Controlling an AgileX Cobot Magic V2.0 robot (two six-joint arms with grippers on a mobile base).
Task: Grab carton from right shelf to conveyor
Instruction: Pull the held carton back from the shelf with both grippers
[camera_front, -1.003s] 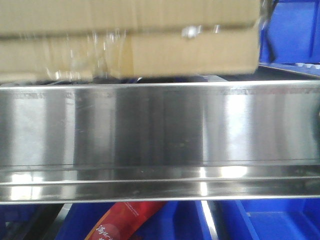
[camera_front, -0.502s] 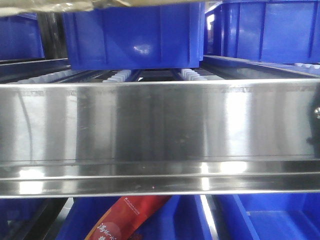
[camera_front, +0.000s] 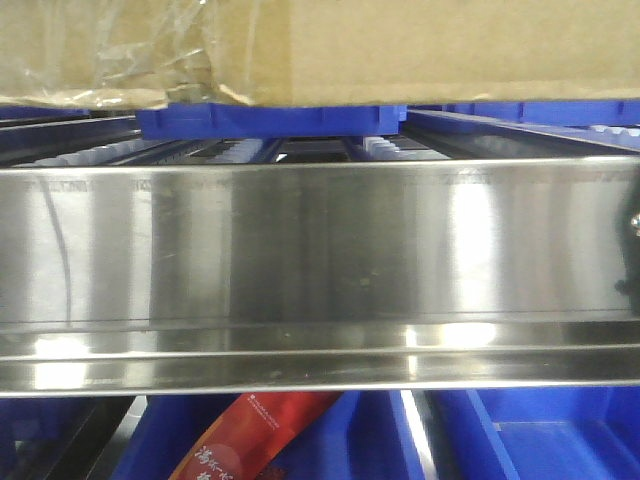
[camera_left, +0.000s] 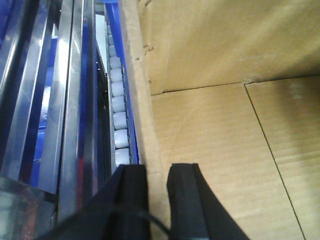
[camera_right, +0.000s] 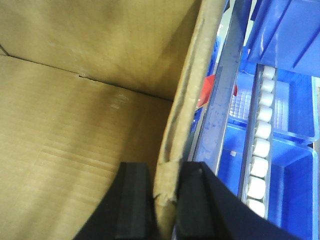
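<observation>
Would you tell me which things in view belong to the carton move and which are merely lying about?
For the job:
carton
shelf
left gripper and right gripper, jaws each pinching a carton wall
(the conveyor is not in view)

Lying about:
blue bins
red packet

right shelf (camera_front: 320, 250): shiny steel front rail; blue bin (camera_front: 270, 120) on roller tracks (camera_left: 119, 120) behind.

right gripper (camera_right: 164, 174) straddling carton (camera_right: 75, 125) wall, apparently clamped, rollers (camera_right: 260, 145) beside
</observation>
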